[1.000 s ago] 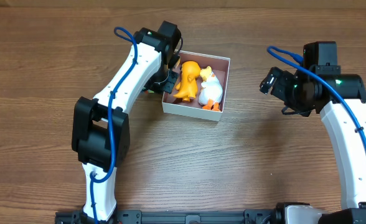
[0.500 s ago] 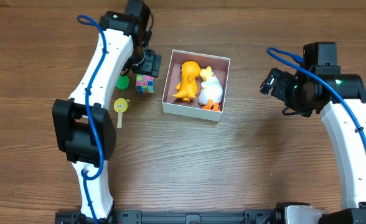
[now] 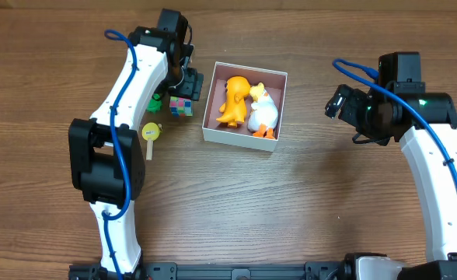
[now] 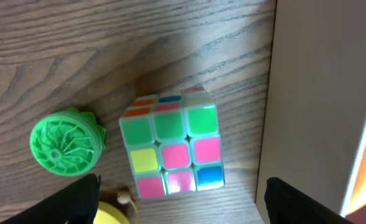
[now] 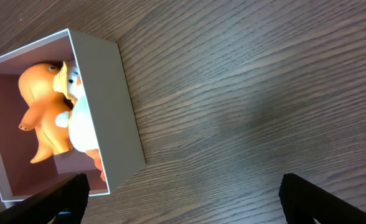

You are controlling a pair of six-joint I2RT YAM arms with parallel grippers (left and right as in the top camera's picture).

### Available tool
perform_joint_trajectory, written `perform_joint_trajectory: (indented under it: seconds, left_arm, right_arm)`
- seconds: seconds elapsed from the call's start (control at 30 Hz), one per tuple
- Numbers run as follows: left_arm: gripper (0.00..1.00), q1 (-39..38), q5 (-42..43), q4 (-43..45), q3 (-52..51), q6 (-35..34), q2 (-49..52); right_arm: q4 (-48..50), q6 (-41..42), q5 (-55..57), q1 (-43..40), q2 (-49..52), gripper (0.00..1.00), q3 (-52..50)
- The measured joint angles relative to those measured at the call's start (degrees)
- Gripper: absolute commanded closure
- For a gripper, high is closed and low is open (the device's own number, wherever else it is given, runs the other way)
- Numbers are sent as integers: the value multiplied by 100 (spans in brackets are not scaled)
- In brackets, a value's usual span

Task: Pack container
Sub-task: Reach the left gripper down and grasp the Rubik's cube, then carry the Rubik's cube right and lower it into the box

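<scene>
Overhead and wrist views. The square, shallow white container [image 3: 238,139] with a pinkish floor sits on the brown wooden table [image 3: 306,210], slightly right of centre. It holds an orange plastic animal figure [image 3: 232,99] and a white plastic duck [image 3: 263,115], side by side and touching. The left gripper [image 3: 186,82] hovers above a multicoloured puzzle cube [image 4: 170,149] just beside the container's left wall, jaws spread wide and holding nothing. A green ribbed disc [image 4: 65,142] lies near the cube, and a yellow round toy on a stick [image 3: 150,134] lies nearby. The right gripper [image 3: 337,102] hangs well right of the container, jaws likewise apart and empty.
</scene>
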Motion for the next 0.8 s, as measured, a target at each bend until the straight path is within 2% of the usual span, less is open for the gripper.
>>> perform_joint_trajectory:
  seconds: [0.2, 0.5, 0.67, 0.77, 0.8]
  left_arm:
    - [21, 0, -15, 98, -66, -7, 20]
    - [35, 0, -17, 70, -120, -461, 715]
    - [36, 0, -20, 103, -136, -557, 815]
    - [45, 0, -22, 114, -136, -566, 815]
    - [53, 0, -22, 120, -136, -564, 815]
  right_arm:
    - [0, -2, 0, 0, 2, 0, 0]
    - [-7, -13, 0, 0, 0, 0, 0]
    - [-9, -13, 2, 0, 2, 0, 0]
    - [-9, -13, 0, 0, 2, 0, 0]
    - [-9, -15, 2, 0, 2, 0, 0]
